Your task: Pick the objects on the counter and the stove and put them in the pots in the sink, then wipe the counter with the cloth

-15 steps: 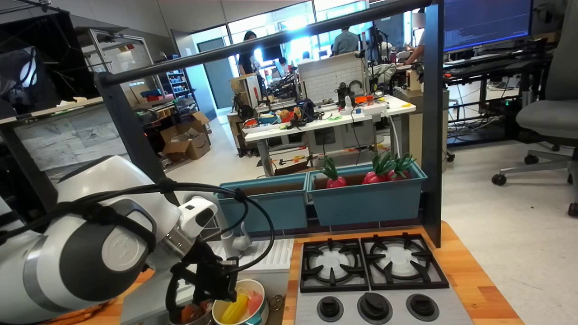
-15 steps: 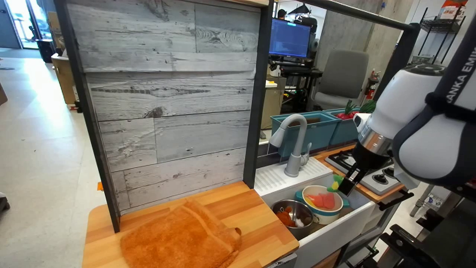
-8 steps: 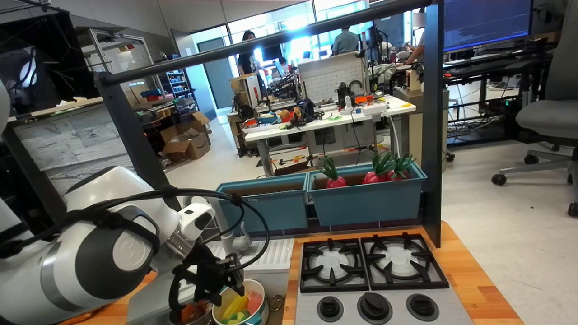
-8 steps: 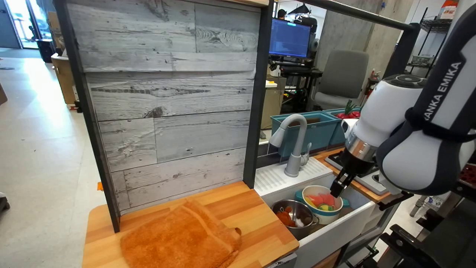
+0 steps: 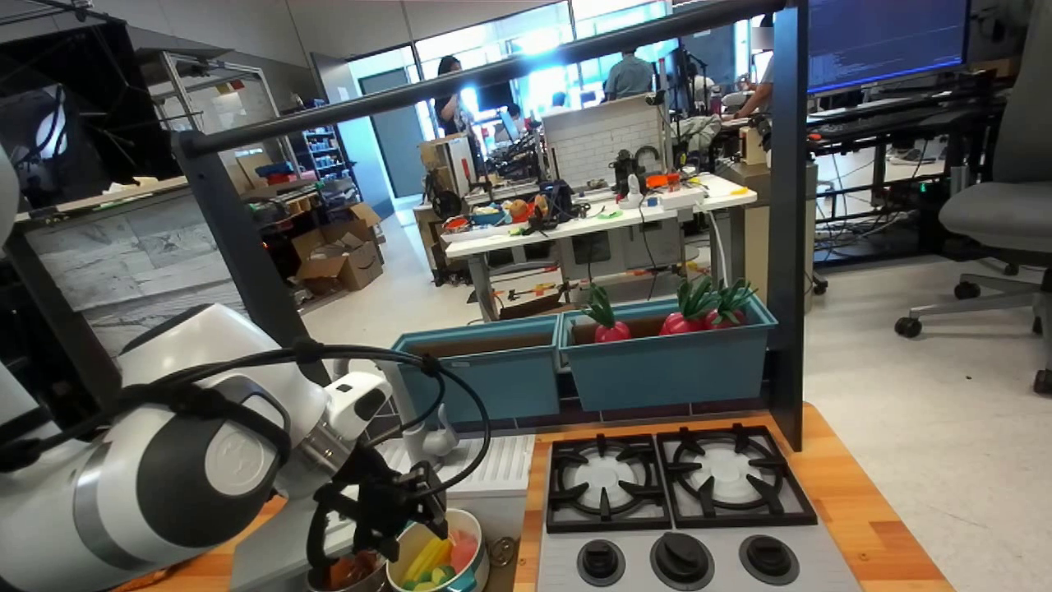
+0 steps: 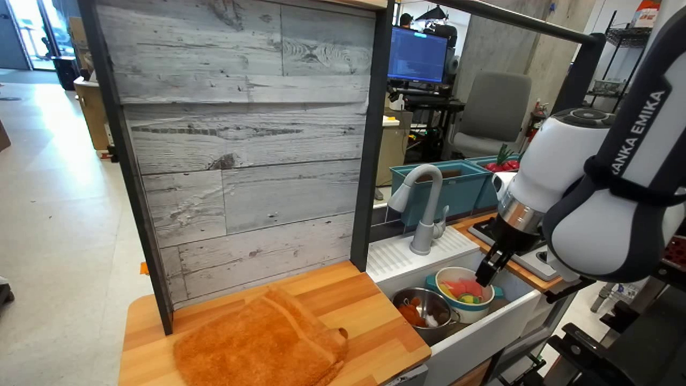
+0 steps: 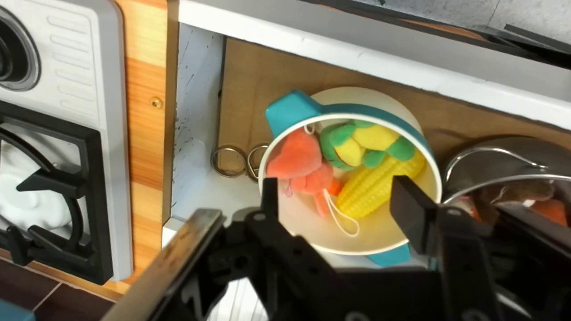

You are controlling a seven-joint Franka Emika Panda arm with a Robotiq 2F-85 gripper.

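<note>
The claw (image 7: 339,198) hangs well parted, holding nothing, over the white pot (image 7: 379,234) of toys (image 7: 352,154) — swinging left too low, toward the cloth (image 6: 262,343) on the counter (image 6: 383,324), could tip it.

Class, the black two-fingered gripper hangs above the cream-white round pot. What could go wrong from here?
If lowered, the open gripper could knock the cream-white pot; the fingers overlap its rim in the wrist view.
A finger might snag the white string loop inside.
A sideways swing could bump the grey round steel pot close by.
</note>
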